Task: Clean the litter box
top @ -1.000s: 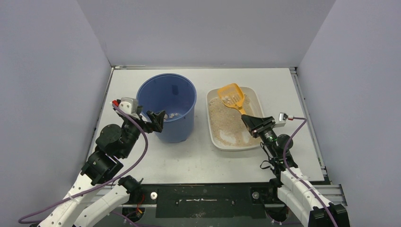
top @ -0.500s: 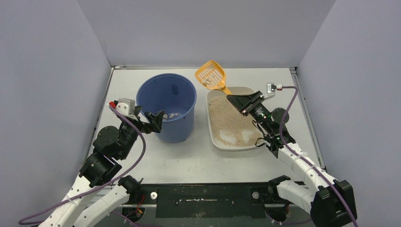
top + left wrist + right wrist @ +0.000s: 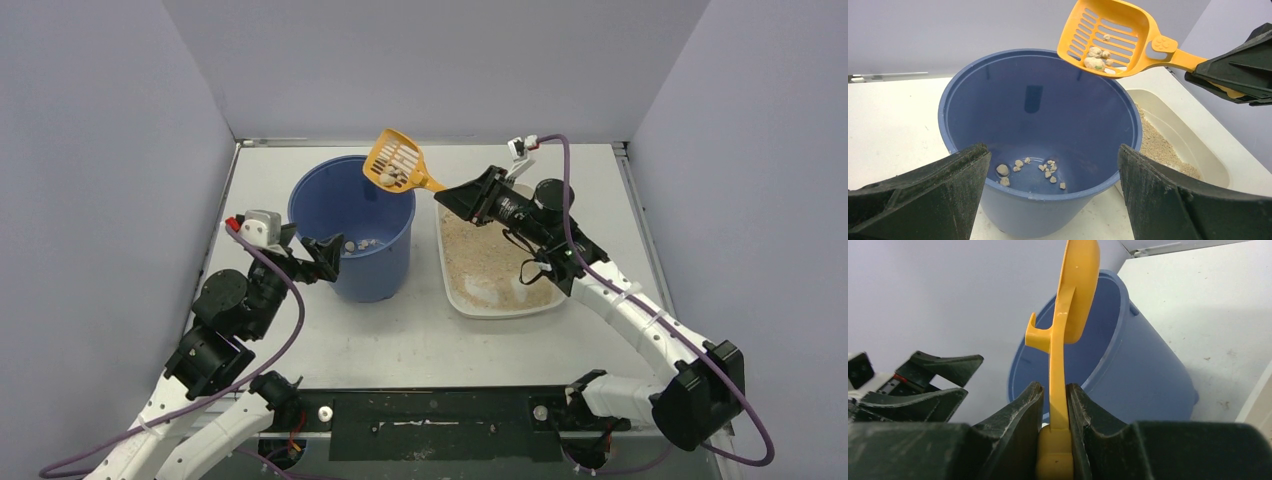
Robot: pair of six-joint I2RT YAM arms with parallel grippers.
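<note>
Even bright light — soft shadows, sharp.

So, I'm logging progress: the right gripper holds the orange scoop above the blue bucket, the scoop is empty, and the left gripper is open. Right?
Not quite: the scoop is not empty. The left wrist view shows pale clumps lying in it. The rest holds: the right gripper holds it above the bucket, and the left gripper is open.

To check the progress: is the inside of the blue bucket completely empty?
No, several small pale clumps lie on the bottom of the blue bucket, as the left wrist view shows.
</note>
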